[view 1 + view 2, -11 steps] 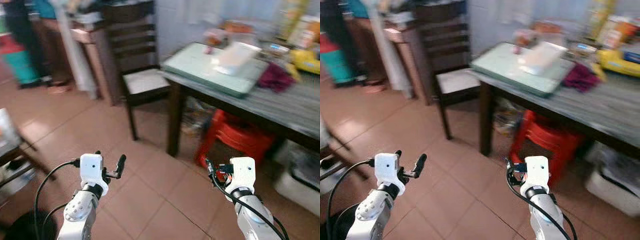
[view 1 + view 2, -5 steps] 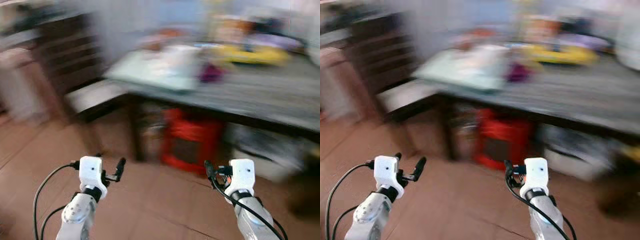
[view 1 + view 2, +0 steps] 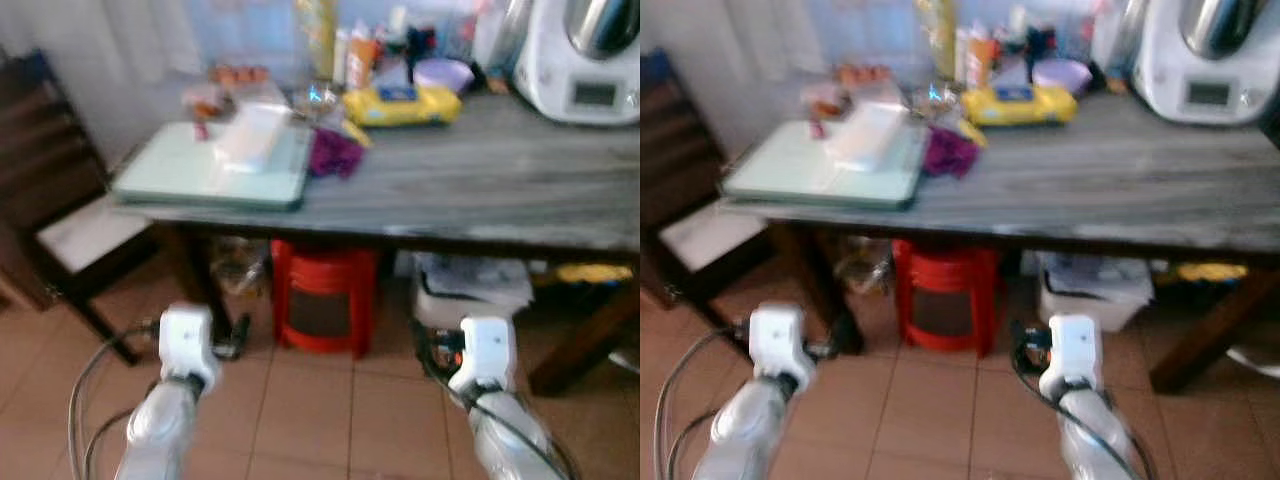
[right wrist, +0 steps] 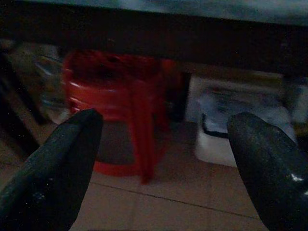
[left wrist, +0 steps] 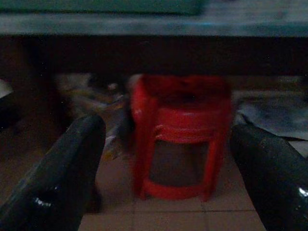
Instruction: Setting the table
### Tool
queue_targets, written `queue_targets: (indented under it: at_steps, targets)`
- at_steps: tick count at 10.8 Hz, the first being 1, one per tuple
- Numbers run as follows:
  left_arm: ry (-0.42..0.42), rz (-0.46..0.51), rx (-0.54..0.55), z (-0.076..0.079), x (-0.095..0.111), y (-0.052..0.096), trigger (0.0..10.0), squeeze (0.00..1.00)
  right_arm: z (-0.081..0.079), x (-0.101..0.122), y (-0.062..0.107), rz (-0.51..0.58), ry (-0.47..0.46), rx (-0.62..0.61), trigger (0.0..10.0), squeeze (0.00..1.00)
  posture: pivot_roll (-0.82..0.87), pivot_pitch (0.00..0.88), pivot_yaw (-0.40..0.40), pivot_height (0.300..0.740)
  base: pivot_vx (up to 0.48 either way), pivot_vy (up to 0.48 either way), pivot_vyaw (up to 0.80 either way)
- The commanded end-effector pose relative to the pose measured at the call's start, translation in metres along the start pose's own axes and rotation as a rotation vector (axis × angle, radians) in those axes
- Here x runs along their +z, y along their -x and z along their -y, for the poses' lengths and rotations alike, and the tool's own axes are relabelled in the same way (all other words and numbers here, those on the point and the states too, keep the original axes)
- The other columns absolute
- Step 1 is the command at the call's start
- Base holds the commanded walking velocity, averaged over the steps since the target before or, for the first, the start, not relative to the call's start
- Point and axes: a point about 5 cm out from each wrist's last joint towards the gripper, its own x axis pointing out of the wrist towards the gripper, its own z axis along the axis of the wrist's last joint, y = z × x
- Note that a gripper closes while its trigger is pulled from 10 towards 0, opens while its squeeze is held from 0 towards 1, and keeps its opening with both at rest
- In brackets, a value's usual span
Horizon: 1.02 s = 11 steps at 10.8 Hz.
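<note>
- table (image 3: pixel 480 190) straight ahead, grey top crowded along the far edge and left end: pale green tray (image 3: pixel 200 170), yellow pack (image 3: pixel 400 103), white appliance (image 3: pixel 580 55); near half bare, probably where settings go.
- left gripper (image 5: pixel 171 168) and right gripper (image 4: pixel 163 163) at about table-top height, fingers spread wide, nothing held; likely carried so for the approach.
- under the top, red stool (image 5: pixel 180 134) and white bin (image 4: pixel 231 134), sharper from the wrists.

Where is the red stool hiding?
The red stool stands on the tiled floor under the grey table, toward its left half, with a white box beside it on the right.
</note>
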Motion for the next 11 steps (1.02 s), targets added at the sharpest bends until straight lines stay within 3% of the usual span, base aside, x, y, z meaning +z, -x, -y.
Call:
queue_targets:
  at_steps: [1,8,11]
  targets:
    - [-0.032,-0.037,0.052,-0.013,-0.008,0.008,10.0,0.00,-0.006,0.009,-0.002,0.040,0.002,0.014,10.0,0.00,-0.20,0.052,0.051,0.740,0.000,0.000,0.00]
    - [-0.091,-0.006,0.072,-0.006,0.007,-0.005,10.0,0.00,-0.006,0.017,-0.005,0.073,0.004,-0.006,10.0,0.00,-0.20,0.057,0.068,0.740,0.000,0.000,0.00]
    - [-0.100,-0.014,0.083,-0.006,0.008,-0.005,10.0,0.00,-0.006,0.017,-0.005,0.074,0.002,-0.009,10.0,0.00,-0.20,0.057,0.068,0.740,-0.278,0.000,0.00]
